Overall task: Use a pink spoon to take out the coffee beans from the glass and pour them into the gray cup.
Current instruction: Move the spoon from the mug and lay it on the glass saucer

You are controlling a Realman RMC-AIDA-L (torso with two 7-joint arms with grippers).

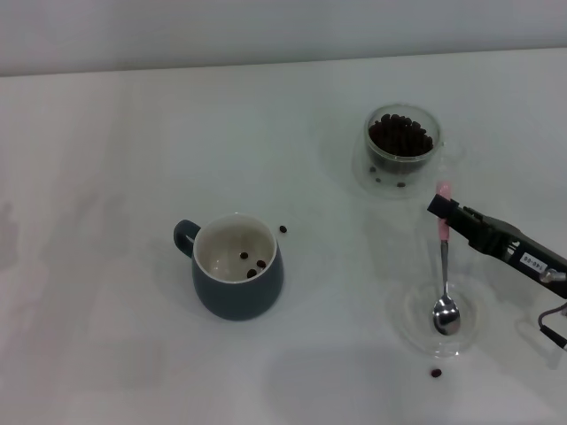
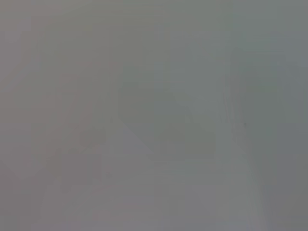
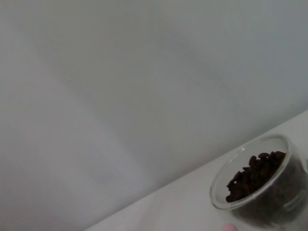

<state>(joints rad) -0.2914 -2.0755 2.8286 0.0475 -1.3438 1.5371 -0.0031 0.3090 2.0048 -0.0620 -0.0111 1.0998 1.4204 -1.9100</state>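
On a white surface point(image 1: 106, 133), the right gripper point(image 1: 440, 209) at 3 o'clock is closed on the pink spoon point(image 1: 444, 266), its bowl resting in a clear dish point(image 1: 412, 329). The glass point(image 1: 402, 142) of coffee beans point(image 1: 400, 133) sits at 1 o'clock. The gray cup point(image 1: 236, 266) at center holds three beans. The left gripper is out of sight.

The left wrist view shows only gray blur. The glass point(image 3: 262, 185) is cut off by the right wrist view's edge.
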